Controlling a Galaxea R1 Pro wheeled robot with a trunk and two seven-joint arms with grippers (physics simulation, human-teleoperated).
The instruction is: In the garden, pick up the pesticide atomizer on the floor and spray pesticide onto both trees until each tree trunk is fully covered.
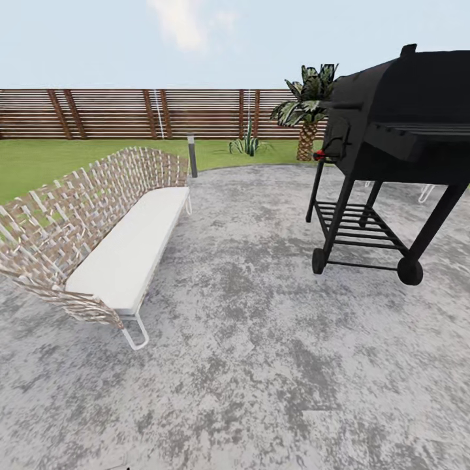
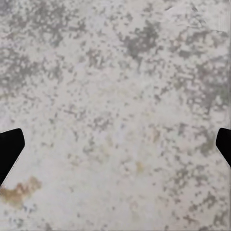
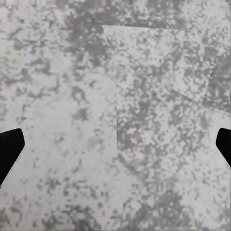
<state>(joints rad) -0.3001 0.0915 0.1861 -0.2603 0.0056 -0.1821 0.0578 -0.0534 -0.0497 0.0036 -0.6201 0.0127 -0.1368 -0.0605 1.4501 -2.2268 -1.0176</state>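
Hanging over mottled grey paving (image 1: pixel 261 339), our left hand (image 2: pixel 115 144) and right hand (image 3: pixel 115 144) both gape wide, holding nothing. Farther out we see a woven bench (image 1: pixel 104 241) at left, a black grill (image 1: pixel 391 150) at right, then lawn (image 1: pixel 39 163), a palm (image 1: pixel 305 111) and the fence (image 1: pixel 117 114) of the garden.

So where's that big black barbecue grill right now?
In the head view the black grill stands at the right on the mottled grey paving, across from the woven bench at the left. A short palm stands behind it by the wooden fence.
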